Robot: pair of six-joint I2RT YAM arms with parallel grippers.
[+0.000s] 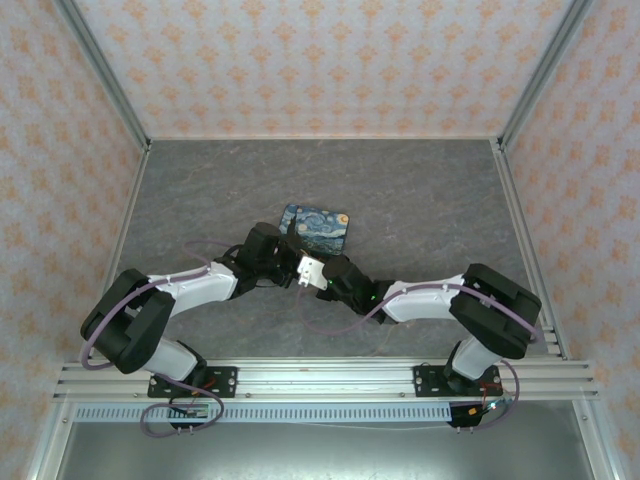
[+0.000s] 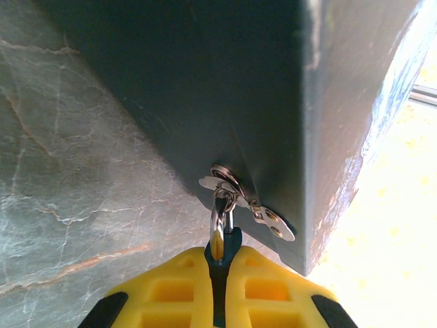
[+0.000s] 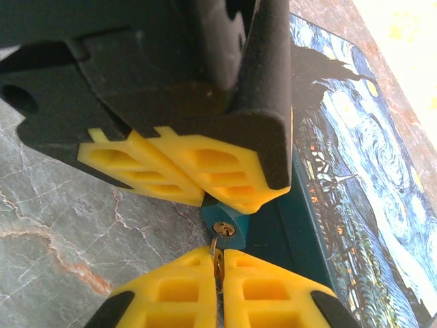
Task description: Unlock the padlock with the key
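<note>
Right pincer (image 3: 218, 265) is clamped together on the key (image 3: 217, 251). Both yellow fingers press flat against it, and only a thin sliver shows between them. Key tip sits at the brass keyhole on the end face of the padlock (image 3: 229, 220) and looks inserted.

Left pincer (image 2: 220, 263) is clamped on the padlock body from the opposite side, with the teal edge pinched between its fingers. The two pincers face each other tip to tip, nearly touching, with padlock and key between them.

Padlock location: right against the dark side wall of the box (image 3: 369, 171), near a corner. Its shackle (image 2: 218, 212) passes through the metal hasp (image 2: 273, 222) fixed on that wall. Can't tell whether the padlock body touches the worktop (image 3: 61, 219).

Arm pose, top view:
- Left arm (image 1: 190, 290): elbow folded low at the left, forearm running right and slightly up toward centre.
- Right arm (image 1: 430, 300): roughly mirrors it, with the elbow bunched at the right and the forearm running left.
- Wrists meet mid-worktop, just in front of the box's near edge.

Box lies flat on the worktop, painted lid up, turned slightly askew.
</note>
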